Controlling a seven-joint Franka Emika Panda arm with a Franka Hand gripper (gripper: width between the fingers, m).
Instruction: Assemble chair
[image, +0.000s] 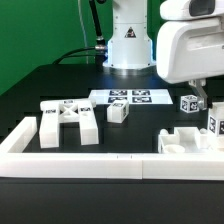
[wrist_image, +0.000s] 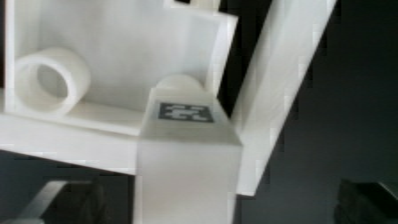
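The gripper (image: 203, 98) hangs low over the exterior view's right side of the table (image: 60, 85), its big white housing hiding much of what lies beneath. Its jaws stand wide apart: from the wrist view the two dark fingers (wrist_image: 50, 205) sit out at either side, with a gap between each of them and the white tagged post (wrist_image: 187, 160) that rises between them (nothing is gripped, as far as I can see). Behind that post is a white piece with a round hole (wrist_image: 54, 80) and an upright panel (wrist_image: 267, 90); these are chair parts, seen too close to tell how they join.

Under the gripper in the exterior view sits a low white part (image: 185, 142) with openings in its top, a tagged piece (image: 215, 125) at its far right end, and a small tagged block (image: 190, 102) just behind.

A long white border wall (image: 100, 165) runs along the front and turns back at the exterior view's left, and all the loose parts lie behind it. In that left corner lies a single cross-braced frame. A small cube (image: 118, 112) stands near the middle, just in front of the marker board (image: 130, 97). Behind the board is the arm's white base (image: 128, 45)
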